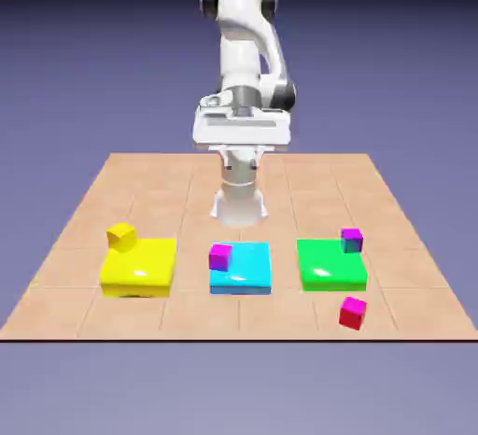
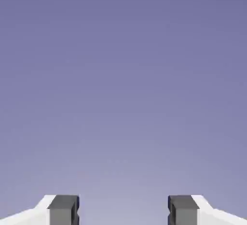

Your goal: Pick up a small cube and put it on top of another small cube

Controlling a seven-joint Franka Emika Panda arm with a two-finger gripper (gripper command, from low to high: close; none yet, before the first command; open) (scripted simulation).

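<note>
While your end effector (image 2: 123, 209) hung spread and empty, no step had begun. The red cube (image 1: 353, 313) sat on the tabletop (image 1: 140, 190) at the green block's (image 1: 330, 265) five o'clock; you needed to reach it, then the yellow cube (image 1: 121, 235).

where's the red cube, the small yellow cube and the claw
red cube (image 1: 352, 313): exterior view, on its front face
small yellow cube (image 1: 121, 234): exterior view, on its top face
claw (image 2: 123, 210): hand view, midway between its open fingertips

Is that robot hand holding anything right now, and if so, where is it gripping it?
Nothing. The gripper is open and empty; only backdrop shows between its fingertips.
</note>
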